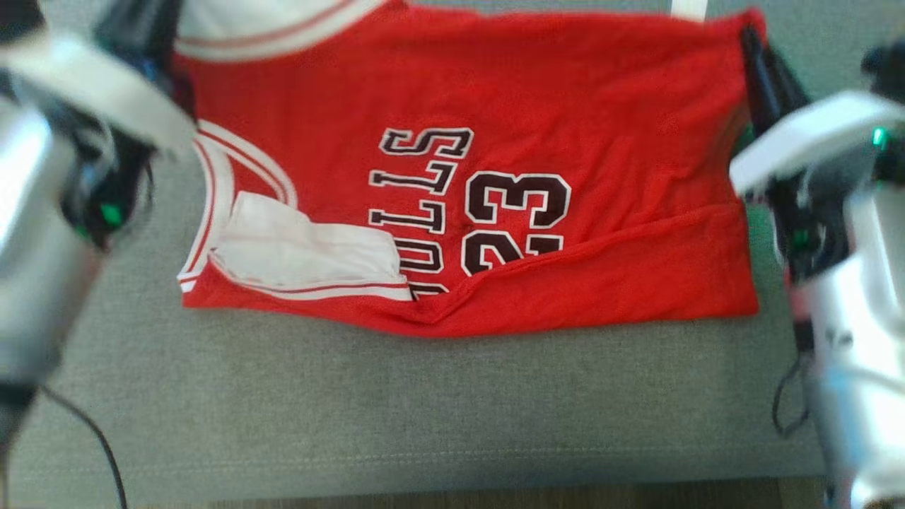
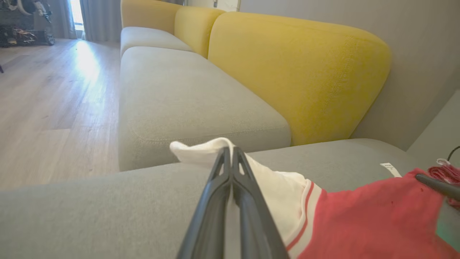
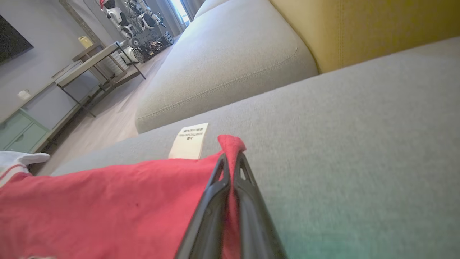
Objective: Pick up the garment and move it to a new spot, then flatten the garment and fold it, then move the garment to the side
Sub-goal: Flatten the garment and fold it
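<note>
Head view: jersey [image 1: 495,212] stops well short of the cushion [image 1: 424,410] front edge.

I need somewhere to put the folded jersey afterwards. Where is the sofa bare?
Bare: the strip of grey cushion between the jersey and the cushion's front seam; also the next seat cushion, bordered by the yellow backrest and wood floor. Crowded: both jersey ends, where the left gripper and right gripper pinch it.

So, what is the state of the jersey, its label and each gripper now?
Jersey: lies on the seat, print up, near edge folded over.
Label: flat on the seat.
Left gripper: shut on the jersey's white corner.
Right gripper: shut on the jersey's red corner.
</note>
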Robot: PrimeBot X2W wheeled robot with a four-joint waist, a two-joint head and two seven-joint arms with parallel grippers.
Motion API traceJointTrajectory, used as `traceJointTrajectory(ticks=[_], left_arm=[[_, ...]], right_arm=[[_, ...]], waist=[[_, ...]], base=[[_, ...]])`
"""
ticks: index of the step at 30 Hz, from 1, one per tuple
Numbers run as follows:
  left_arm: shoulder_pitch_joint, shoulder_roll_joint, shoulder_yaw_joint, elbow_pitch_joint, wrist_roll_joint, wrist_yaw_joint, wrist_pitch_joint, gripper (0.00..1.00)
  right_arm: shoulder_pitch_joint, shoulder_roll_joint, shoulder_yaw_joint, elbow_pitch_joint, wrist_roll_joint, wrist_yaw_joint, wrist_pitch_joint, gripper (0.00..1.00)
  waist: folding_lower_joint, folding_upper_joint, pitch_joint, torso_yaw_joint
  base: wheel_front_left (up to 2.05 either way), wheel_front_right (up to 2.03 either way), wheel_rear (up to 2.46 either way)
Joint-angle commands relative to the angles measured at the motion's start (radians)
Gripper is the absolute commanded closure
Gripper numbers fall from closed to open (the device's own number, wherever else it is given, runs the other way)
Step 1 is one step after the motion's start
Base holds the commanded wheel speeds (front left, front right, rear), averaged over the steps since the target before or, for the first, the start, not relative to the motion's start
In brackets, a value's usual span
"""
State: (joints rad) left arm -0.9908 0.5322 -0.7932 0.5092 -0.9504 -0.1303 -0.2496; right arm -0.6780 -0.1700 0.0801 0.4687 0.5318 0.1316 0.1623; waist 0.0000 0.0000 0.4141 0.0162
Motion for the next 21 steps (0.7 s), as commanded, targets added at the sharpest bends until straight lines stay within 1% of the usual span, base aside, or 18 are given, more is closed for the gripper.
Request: traceJointTrajectory(ticks=[1, 6, 8, 10, 14, 16, 17, 20, 21], left_arm=[[0.067, 0.052, 0.094, -0.089, 0.048, 0.017, -0.012, 1.00], [0.361, 0.026, 0.243, -0.300, 0.153, 0.070, -0.012, 1.00], [0.467, 0.003, 0.288, -0.356, 0.170, 0.078, -0.012, 1.00], [0.551, -0.020, 0.313, -0.386, 0.189, 0.076, -0.012, 1.00], [0.650, -0.077, 0.359, -0.384, 0.196, 0.054, -0.012, 1.00], [0.675, -0.105, 0.373, -0.358, 0.198, 0.040, -0.012, 1.00], [0.675, -0.105, 0.373, -0.358, 0.198, 0.040, -0.012, 1.00], [0.704, -0.142, 0.389, -0.307, 0.190, 0.023, -0.012, 1.00], [0.711, -0.152, 0.387, -0.287, 0.185, 0.018, -0.012, 1.00]], right_arm=[[0.066, 0.007, 0.005, -0.074, 0.027, -0.001, -0.004, 1.00], [0.229, 0.016, -0.025, -0.192, 0.067, -0.001, 0.010, 1.00], [0.283, 0.025, -0.039, -0.225, 0.076, -0.001, 0.022, 1.00], [0.329, 0.036, -0.050, -0.252, 0.082, -0.001, 0.027, 1.00], [0.396, 0.059, -0.072, -0.286, 0.083, -0.001, 0.023, 1.00], [0.423, 0.071, -0.083, -0.296, 0.081, -0.001, 0.017, 1.00], [0.423, 0.071, -0.083, -0.296, 0.081, -0.001, 0.017, 1.00], [0.456, 0.083, -0.082, -0.305, 0.060, -0.001, 0.003, 1.00], [0.467, 0.087, -0.079, -0.305, 0.056, -0.001, -0.003, 0.97]], waist=[[0.0000, 0.0000, -0.013, 0.010], [0.0000, 0.0000, -0.032, 0.024], [0.0000, 0.0000, -0.035, 0.028], [0.0000, 0.0000, -0.035, 0.032], [0.0000, 0.0000, -0.034, 0.038], [0.0000, 0.0000, -0.033, 0.040], [0.0000, 0.0000, -0.033, 0.040], [0.0000, 0.0000, -0.037, 0.034], [0.0000, 0.0000, -0.040, 0.032]], base=[[0.00, 0.00, 0.00], [0.00, 0.00, 0.00], [0.00, 0.00, 0.00], [0.00, 0.00, 0.00], [0.00, 0.00, 0.00], [0.00, 0.00, 0.00], [0.00, 0.00, 0.00], [0.00, 0.00, 0.00], [0.00, 0.00, 0.00]])
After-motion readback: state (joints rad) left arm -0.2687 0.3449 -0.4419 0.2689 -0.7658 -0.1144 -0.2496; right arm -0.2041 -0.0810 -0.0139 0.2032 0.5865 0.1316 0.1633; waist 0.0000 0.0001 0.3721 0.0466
